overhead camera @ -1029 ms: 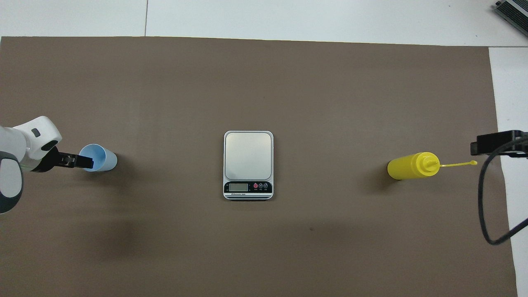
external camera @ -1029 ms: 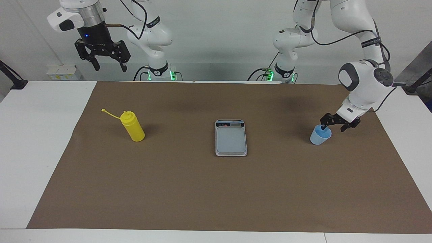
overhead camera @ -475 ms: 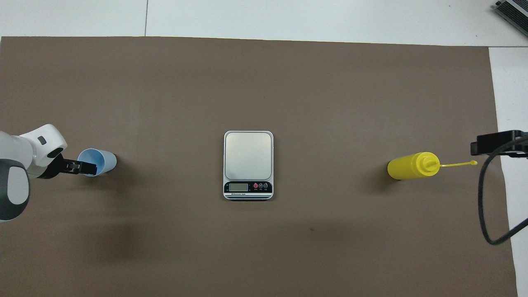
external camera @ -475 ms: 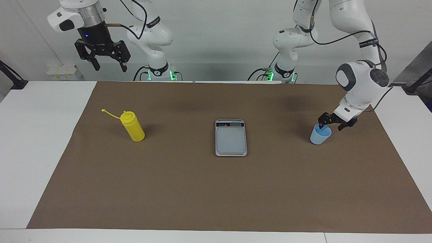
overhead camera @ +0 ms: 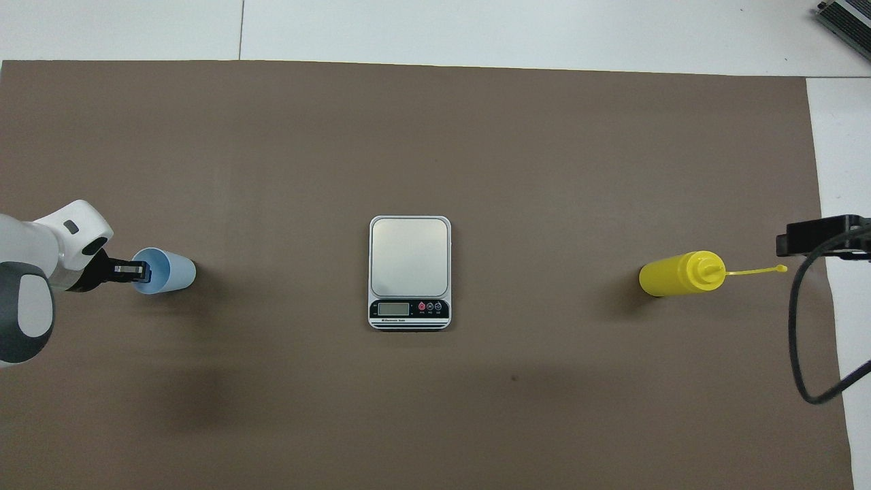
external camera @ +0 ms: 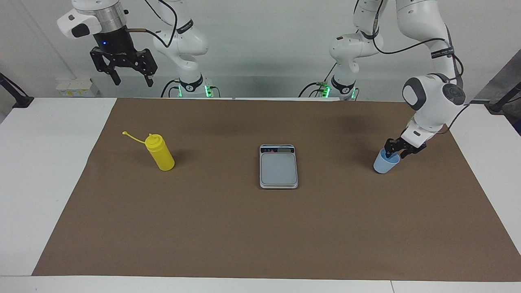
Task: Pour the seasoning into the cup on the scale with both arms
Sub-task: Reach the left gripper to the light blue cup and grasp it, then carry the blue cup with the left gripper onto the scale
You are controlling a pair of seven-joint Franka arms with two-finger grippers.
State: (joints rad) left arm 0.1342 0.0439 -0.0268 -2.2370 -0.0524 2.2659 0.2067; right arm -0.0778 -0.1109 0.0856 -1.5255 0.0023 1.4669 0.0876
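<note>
The left gripper (external camera: 393, 154) is closing on the rim of the cup (external camera: 385, 164), probably light and easily tipped; the right gripper (external camera: 129, 79) waits open.

Matt brown table cover (external camera: 228, 228), plastic cup (external camera: 382, 166)

No text can be read; the scale's (overhead camera: 409, 272) display strip markings are too small.

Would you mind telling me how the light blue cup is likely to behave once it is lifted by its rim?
The light blue cup looks like thin plastic and empty, so probably light. The left claw is closing on one wall only, so it may tilt or flex. Its smooth tapered wall could slip.
</note>
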